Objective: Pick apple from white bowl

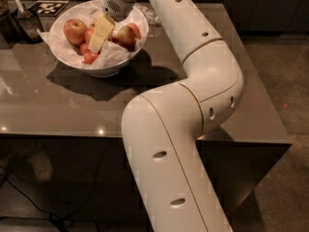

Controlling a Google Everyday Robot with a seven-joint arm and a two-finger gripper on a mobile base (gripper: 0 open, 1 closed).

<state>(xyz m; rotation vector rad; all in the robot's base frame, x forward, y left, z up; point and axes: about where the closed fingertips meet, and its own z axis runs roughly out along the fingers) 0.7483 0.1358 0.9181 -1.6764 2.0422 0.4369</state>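
1. At the far upper left of the frame a dark container [21, 21] stands just beside the white bowl [106, 70] on the table [58, 105]. If I swing wide on the way out, I could knock it.
2. The apple [75, 30], large and orange-red, sits in the left of the bowl on crumpled paper [116, 54], apart from my tool.
3. My gripper [99, 40] reaches down into the middle of the bowl, its tip among the smaller red apples [89, 57]. I cannot tell whether it is released or clenched, nor whether it grasps anything.
4. Just right of it lies another apple [126, 35]. I judge crowding to be the main risk. Closing here may catch paper or a neighbouring apple, or pinch off-centre so that the round fruit rolls out.
5. My arm [193, 81] fills the right of the frame. A fast lift could drag the paper and tip the bowl.
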